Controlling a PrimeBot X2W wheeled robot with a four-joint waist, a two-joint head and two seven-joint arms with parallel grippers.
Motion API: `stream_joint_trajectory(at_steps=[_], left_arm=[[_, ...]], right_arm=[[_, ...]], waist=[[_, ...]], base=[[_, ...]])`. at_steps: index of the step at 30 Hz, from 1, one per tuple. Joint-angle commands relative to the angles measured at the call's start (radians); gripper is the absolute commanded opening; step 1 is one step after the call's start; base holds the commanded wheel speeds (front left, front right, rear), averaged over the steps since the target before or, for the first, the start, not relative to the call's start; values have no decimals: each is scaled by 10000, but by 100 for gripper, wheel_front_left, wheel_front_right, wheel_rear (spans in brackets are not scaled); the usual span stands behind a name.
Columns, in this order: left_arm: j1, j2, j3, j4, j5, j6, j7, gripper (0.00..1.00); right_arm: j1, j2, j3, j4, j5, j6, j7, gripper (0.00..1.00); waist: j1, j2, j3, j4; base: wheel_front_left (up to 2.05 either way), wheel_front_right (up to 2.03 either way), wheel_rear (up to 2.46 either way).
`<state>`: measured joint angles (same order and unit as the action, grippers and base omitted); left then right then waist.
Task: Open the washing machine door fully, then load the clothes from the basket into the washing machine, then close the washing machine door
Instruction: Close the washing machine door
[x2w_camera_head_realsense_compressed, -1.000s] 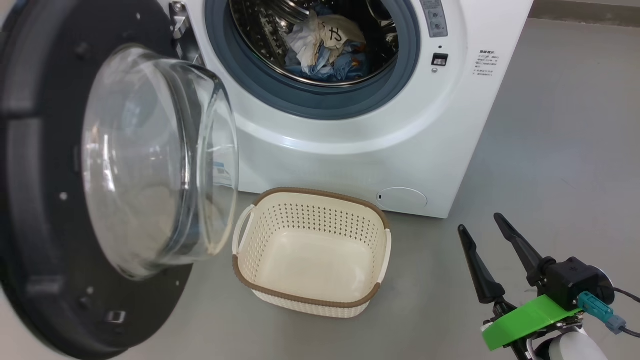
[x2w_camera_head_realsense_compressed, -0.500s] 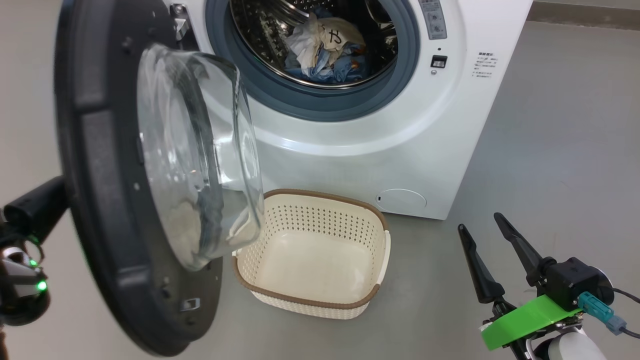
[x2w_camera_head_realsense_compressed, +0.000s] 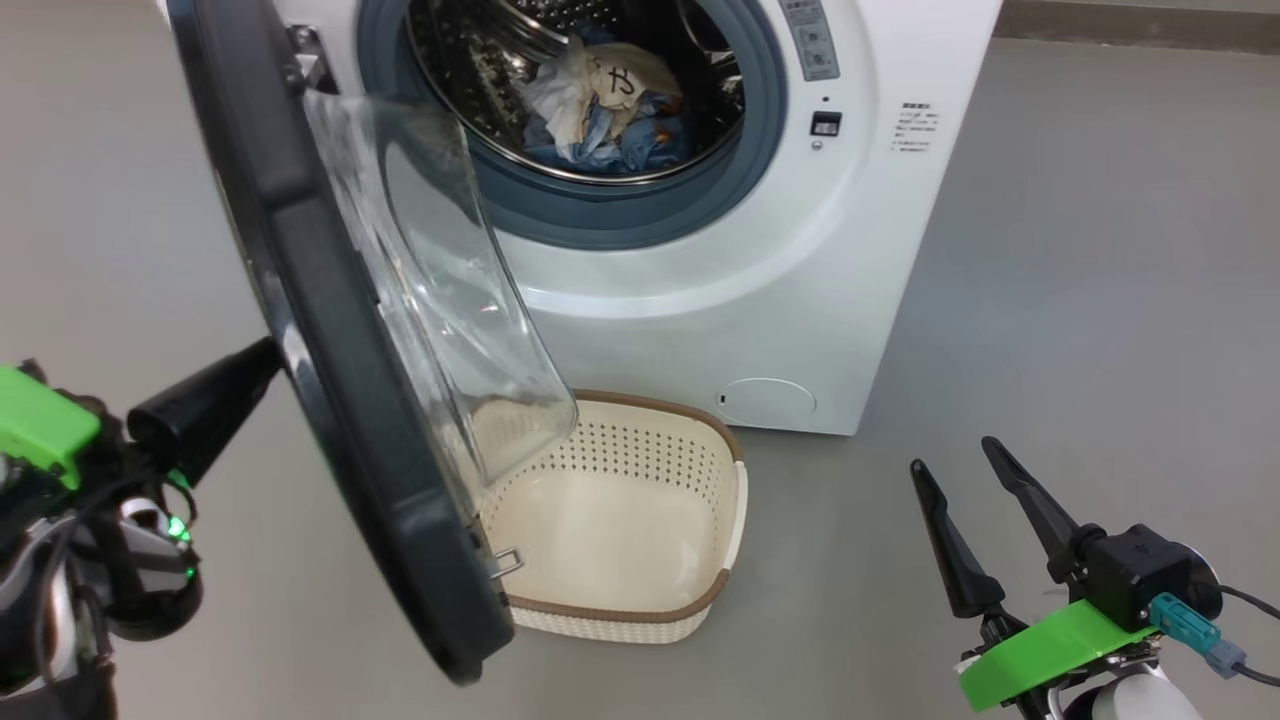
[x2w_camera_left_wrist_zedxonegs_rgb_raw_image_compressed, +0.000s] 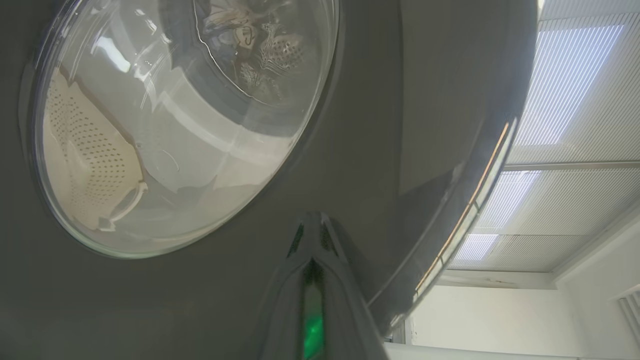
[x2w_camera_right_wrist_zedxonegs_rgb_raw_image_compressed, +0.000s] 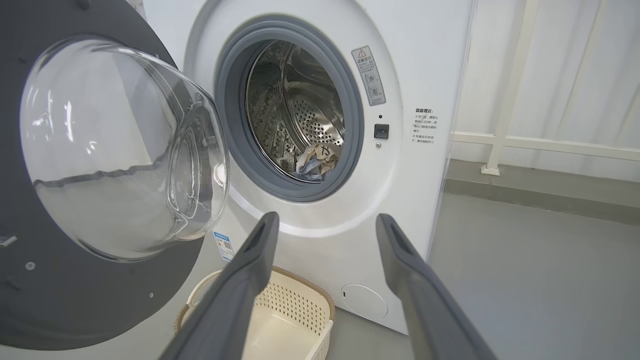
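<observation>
The left gripper, fingers together, touches the outside of the door. The door stands half open between it and the washer. The right gripper, fingers apart, is far off.

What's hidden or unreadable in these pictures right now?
Head view: black-rimmed round glass door hides the cream perforated plastic basket's left side.
Head view: print on the white front-loading washer, too small.
Right wrist view: white and blue clothes, partly behind the grey gasket.
</observation>
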<state>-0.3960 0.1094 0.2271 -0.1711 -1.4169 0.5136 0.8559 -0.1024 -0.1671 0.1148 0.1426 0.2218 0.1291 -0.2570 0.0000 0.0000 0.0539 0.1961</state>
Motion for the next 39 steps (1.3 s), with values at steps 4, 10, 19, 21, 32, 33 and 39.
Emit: stream_joint_trajectory(at_steps=[4, 10, 19, 21, 32, 33, 39], left_arm=[[-433, -62, -155, -124, -172, -211, 21, 0], [-614, -225, -350, 45, -235, -330, -84, 0], [-929, -404, -635, 571, -276, -681, -416, 0], [-1013, -431, -631, 719, -301, -768, -531, 0], [-1371, -482, -484, 1355, -360, -1214, -966, 0], [-1405, -484, -472, 1412, -356, -1250, -1008, 0], [-1556, -503, -476, 1719, -364, -1440, -1182, 0]], right_arm=[[-143, -62, 249, -223, -18, 16, -48, 100], [-160, -41, 247, -232, -22, 16, -48, 100], [-224, -32, 268, -239, -14, 16, -48, 100], [-249, -33, 266, -242, -15, 16, -48, 100], [-310, -59, 218, -258, -27, 16, -48, 100], [-316, -60, 209, -260, -25, 16, -48, 100], [-354, -40, 199, -272, -9, 16, -48, 100]], waist=[[0, 0, 24, -409], [0, 0, 56, -753], [0, 0, 92, -1342], [0, 0, 113, -1484], [0, 0, 202, -2335], [0, 0, 206, -2407], [0, 0, 226, -2813]], base=[[0, 0, 0], [0, 0, 0], [0, 0, 0], [0, 0, 0], [0, 0, 0], [0, 0, 0], [0, 0, 0]])
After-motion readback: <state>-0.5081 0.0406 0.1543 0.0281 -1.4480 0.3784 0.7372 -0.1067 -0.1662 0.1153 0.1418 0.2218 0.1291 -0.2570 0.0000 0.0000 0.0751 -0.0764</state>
